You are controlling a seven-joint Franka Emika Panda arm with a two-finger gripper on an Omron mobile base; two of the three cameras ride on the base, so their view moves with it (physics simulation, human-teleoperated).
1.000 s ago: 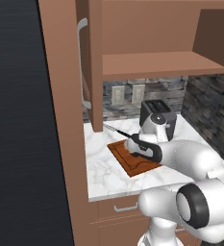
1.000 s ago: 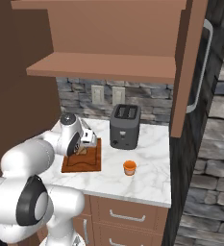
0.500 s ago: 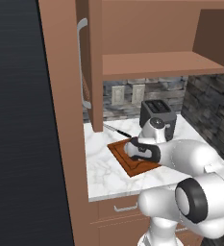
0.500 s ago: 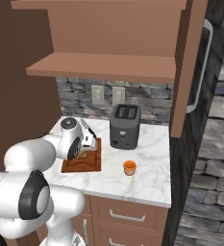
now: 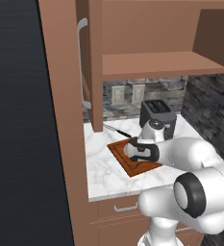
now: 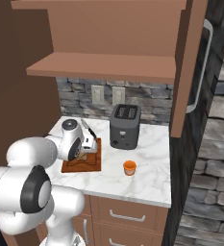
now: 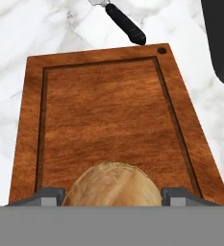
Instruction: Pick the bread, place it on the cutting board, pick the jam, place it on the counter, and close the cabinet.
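End effector (image 7: pixel 112 194) is low over the board (image 7: pixel 104 110), at the board's near short end, with the bread (image 7: pixel 112 182) lodged between its two fingertips (image 7: pixel 51 196). The tips sit flush against the loaf's two sides, so I judge it is grasping the bread. Whether the loaf's underside already touches the board is hidden.

The relation that matters: the bread lies straight ahead of the end effector, centred in the gap, and directly above the board's wood inside the groove, not over the rim. The board's long axis runs away from the hand, towards the knife (image 7: pixel 125 23), whose black handle lies on the table (image 6: pixel 147 168) just past the board's far edge, by the corner with the hole. The fingers close across that axis, along the board's short side. Nearly all the bare wood lies beyond the loaf, so the placement looks safe where it is; letting go here should leave the bread on the board.

From the right base view, the jam (image 6: pixel 129 167) stands upright on the table, well apart from the board, off its toaster side and nearer the table's front edge. The toaster (image 6: pixel 125 126) stands beside the board's far end. Above the board, the cabinet (image 6: pixel 188 67) is open, its door swung out.
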